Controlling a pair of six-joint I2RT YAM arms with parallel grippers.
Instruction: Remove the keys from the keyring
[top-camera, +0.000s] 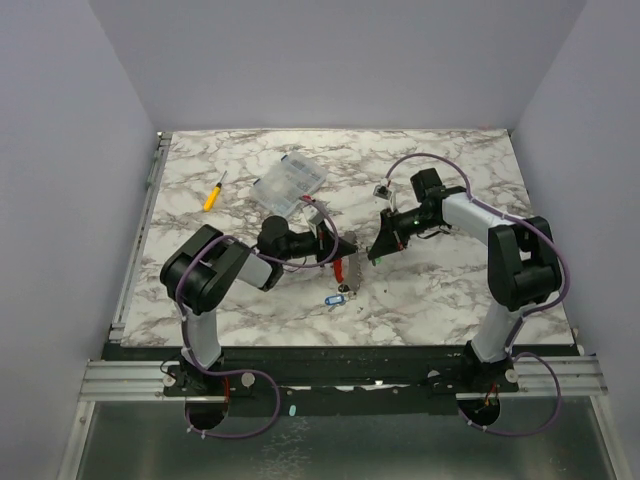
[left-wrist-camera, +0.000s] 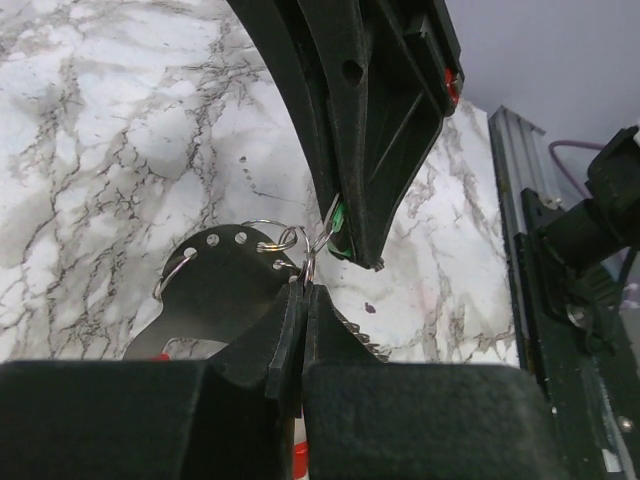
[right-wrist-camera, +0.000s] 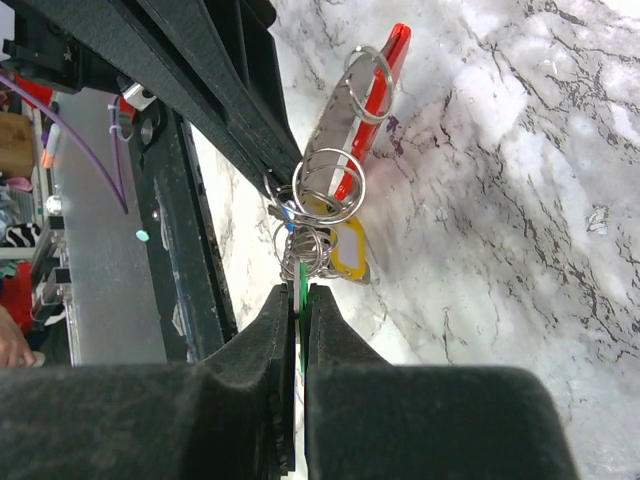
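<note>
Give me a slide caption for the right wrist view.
Right gripper pinches the green key while the left gripper grips the keyring above the marble table.

Marble table (top-camera: 450, 290) with yellow screwdriver (top-camera: 213, 192), clear box (top-camera: 288, 182), blue-tagged key (top-camera: 334, 299).

My left gripper (left-wrist-camera: 303, 292) clamps the keyring (left-wrist-camera: 290, 240), silvery loops just above it; the right gripper (left-wrist-camera: 358, 250) nips a green key (left-wrist-camera: 341, 222) beside them, over the marbled worktop (left-wrist-camera: 120, 150).
</note>
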